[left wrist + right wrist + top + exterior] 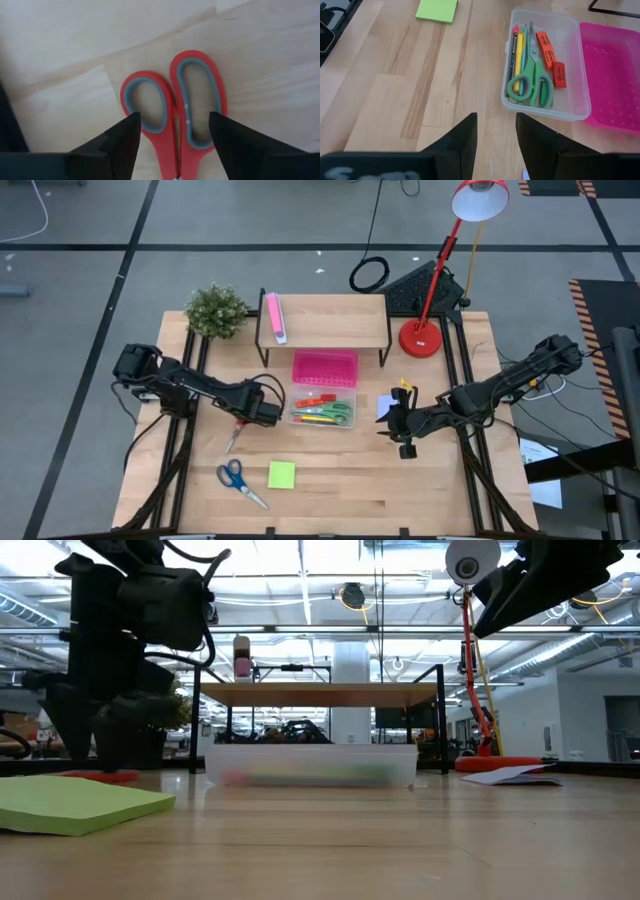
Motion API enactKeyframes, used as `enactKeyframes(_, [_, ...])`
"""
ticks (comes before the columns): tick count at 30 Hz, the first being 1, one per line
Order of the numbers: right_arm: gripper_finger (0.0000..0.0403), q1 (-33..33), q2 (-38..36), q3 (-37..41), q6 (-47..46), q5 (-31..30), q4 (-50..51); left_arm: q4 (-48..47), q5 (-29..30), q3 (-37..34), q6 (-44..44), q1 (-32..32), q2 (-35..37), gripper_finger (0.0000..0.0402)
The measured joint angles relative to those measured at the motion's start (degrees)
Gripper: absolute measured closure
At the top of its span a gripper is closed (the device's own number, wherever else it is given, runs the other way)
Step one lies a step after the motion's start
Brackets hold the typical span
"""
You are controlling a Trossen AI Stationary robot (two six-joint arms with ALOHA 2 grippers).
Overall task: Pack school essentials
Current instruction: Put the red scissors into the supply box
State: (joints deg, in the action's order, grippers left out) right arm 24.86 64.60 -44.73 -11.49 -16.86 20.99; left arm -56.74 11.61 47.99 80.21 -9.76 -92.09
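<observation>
Left gripper (243, 423) low over the desk (400, 490), fingers spread, straddling the handles of the red-handled scissors (175, 117); left wrist view shows both red loops flat on the wood between the 2 fingertips (122, 135), not pinched. In the high view those scissors (234, 435) lie just left of the clear box (322, 411), blades toward the near edge of the desk.

Right gripper (402, 423) hovers right of the clear box, fingers parted a little with a narrow gap in the right wrist view (495, 132), holding nothing. Pale-blue note pad (384, 407) lies just beside it, partly hidden by the arm.

Clear box (580, 107) holds green-handled scissors (532, 82), thin pens and pencils (518, 50) alongside them, and 2 orange-red small pieces (550, 57) at the side nearer the pink tray (615, 75). Pink tray touches the box on its far side in the high view (325, 367).

Blue-handled scissors (240, 480) lie near the front edge of the desk, well apart from both grippers. Lime-green note pad (282, 474) just right of them; also seen in the low view (80, 805) and right wrist view (438, 10).
</observation>
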Motion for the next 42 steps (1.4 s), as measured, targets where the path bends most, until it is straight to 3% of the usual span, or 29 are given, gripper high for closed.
enactKeyframes(13, [0.0273, 0.0, 0.0, 0.0, 0.0, 0.0, -0.1, 5.4, 0.4, -3.4, -3.8, 0.5, 0.2, 0.0264])
enactKeyframes(17, [0.0273, 0.0, 0.0, 0.0, 0.0, 0.0, -0.2, 5.4, 0.3, -3.4, -5.2, 0.5, 0.1, 0.0266])
enactKeyframes(25, [0.0273, 0.0, 0.0, 0.0, 0.0, 0.0, -0.2, 5.3, 1.0, -3.5, -5.1, 0.5, 0.1, 0.0221])
enactKeyframes(29, [0.0273, 0.0, 0.0, 0.0, 0.0, 0.0, -0.2, 6.0, 0.9, -3.5, -4.7, 1.4, 0.1, 0.0218])
enactKeyframes(42, [0.0273, 0.0, 0.0, 0.0, -0.2, 0.4, -0.2, 8.1, 1.1, -3.6, -11.2, 2.0, 0.0, 0.0315])
